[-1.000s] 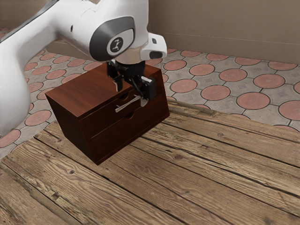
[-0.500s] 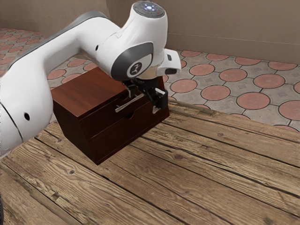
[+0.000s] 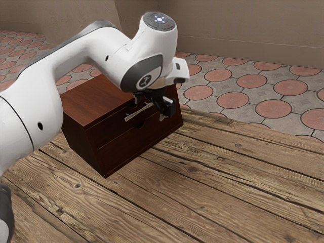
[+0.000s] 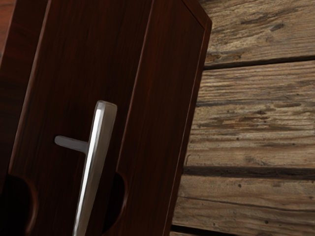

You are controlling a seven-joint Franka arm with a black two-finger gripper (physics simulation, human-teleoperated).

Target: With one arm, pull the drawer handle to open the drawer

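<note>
Black two-finger gripper (image 3: 161, 107) hangs under the white robot arm (image 3: 76, 66), which comes in from the exterior view's left, and it sits at the 2 o'clock end of the slim silver bar handle (image 3: 137, 113). Whether it is spread or closed on that bar I cannot tell, since the hand's own body covers the spot where they meet

That handle belongs to the upper drawer front (image 3: 111, 126) of a small dark reddish-brown wooden cabinet (image 3: 91, 101). In the exterior view the bar slants from 8 o'clock up to 2 o'clock across the front, standing a little off the wood. The upper front looks level with the lower drawer front (image 3: 131, 146) beneath it, and no gap shows between it and the cabinet body

From the middle of the exterior view, the cabinet lies toward 10 o'clock, at the far edge of the weathered brown wooden planks (image 3: 212, 192). Beyond it, from 11 o'clock round to 2 o'clock, spreads the grey floor with round terracotta tiles (image 3: 273, 109), ending at a plain beige wall (image 3: 253, 20)

In the wrist view the handle (image 4: 94, 162) runs lengthwise just under the hand, one rounded end in sight, with a short silver post (image 4: 69, 142) joining it to the wood. A dark rounded hollow (image 4: 115, 201) sits in the front behind the bar. The cabinet's corner (image 4: 197, 29) stands against the planks (image 4: 256, 113)
</note>
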